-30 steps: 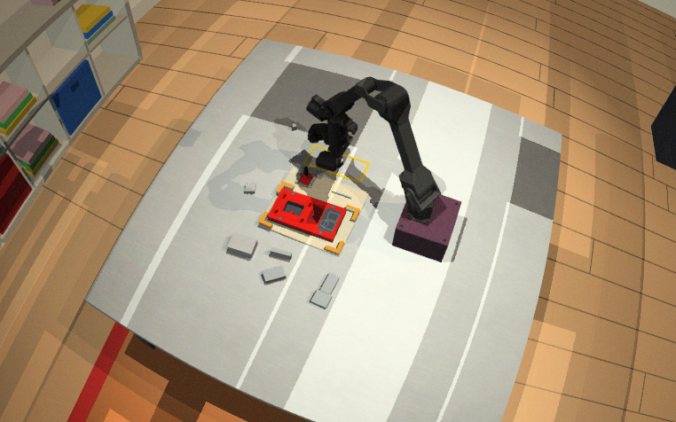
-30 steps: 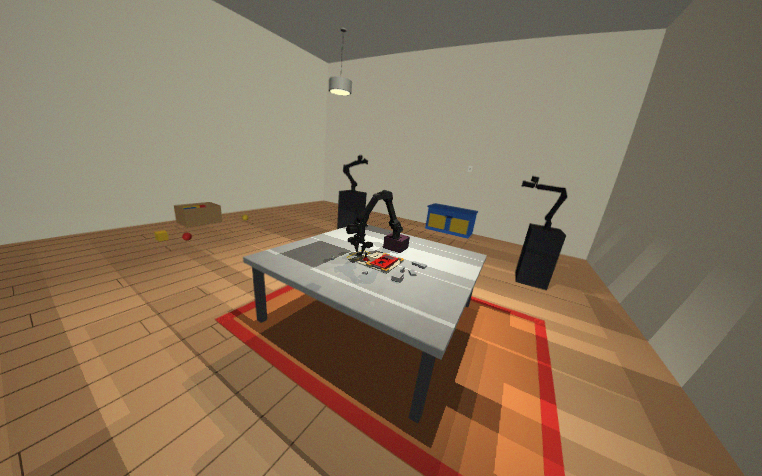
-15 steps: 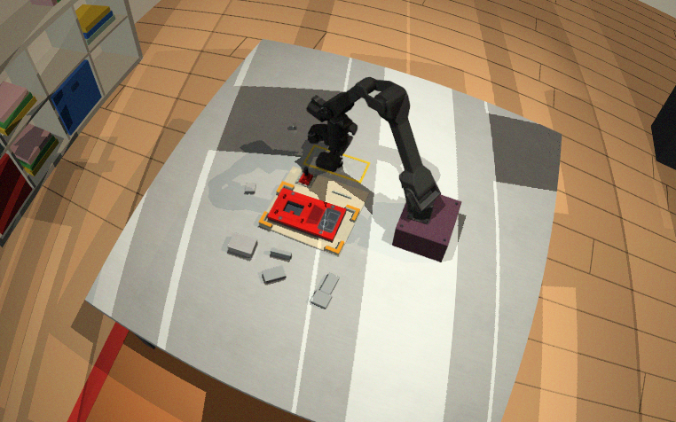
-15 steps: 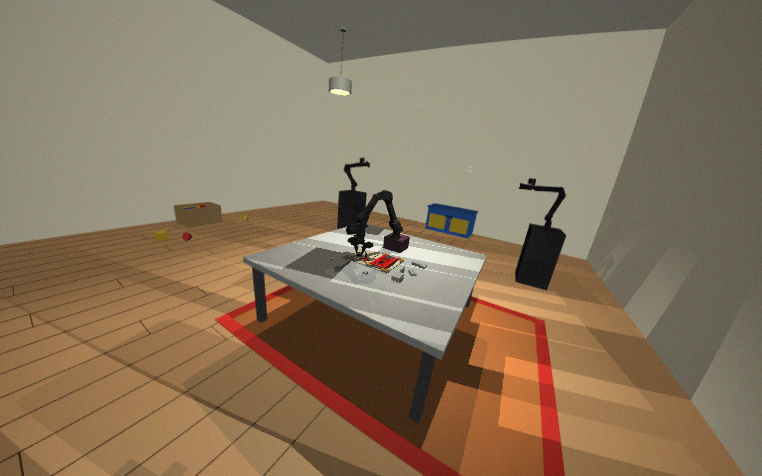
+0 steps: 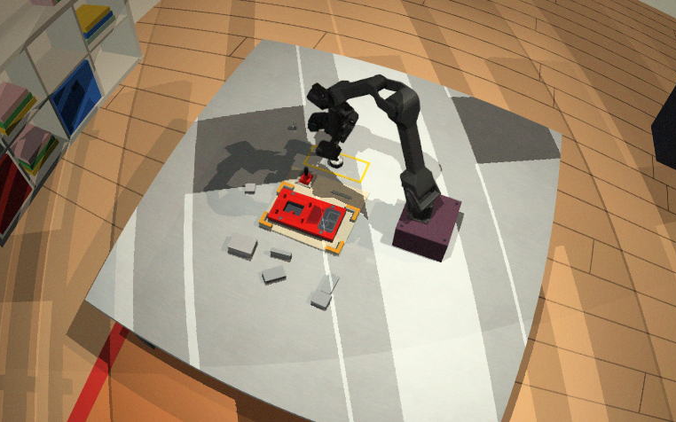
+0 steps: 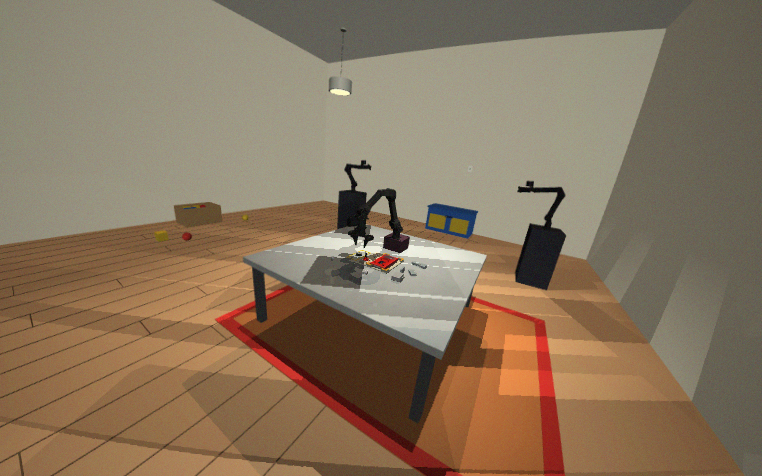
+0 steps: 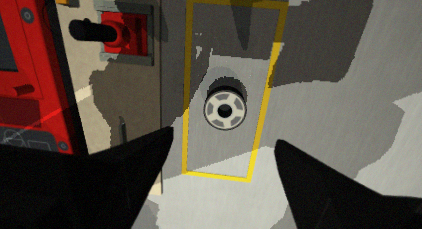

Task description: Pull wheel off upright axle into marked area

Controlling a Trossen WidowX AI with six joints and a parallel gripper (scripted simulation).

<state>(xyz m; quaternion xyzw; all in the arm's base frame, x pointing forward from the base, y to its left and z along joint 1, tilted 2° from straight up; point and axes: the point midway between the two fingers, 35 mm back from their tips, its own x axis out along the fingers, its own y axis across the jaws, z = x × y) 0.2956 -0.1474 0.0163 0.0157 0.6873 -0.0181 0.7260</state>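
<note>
Wrist view shows wheel (image 7: 225, 110) apparently clear of the spread pincer (image 7: 220, 156).

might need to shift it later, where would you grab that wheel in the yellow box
Grip the wheel across its dark outer rim, coming straight down from above. It lies flat inside the yellow marked area with its hub hole facing up, so opposite rim sides are free for the open gripper fingers.

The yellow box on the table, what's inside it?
The little grey wheel lies flat inside the yellow box, on the grey table. The open hand hangs above it, touching nothing. What's under the wheel is hidden.
</note>
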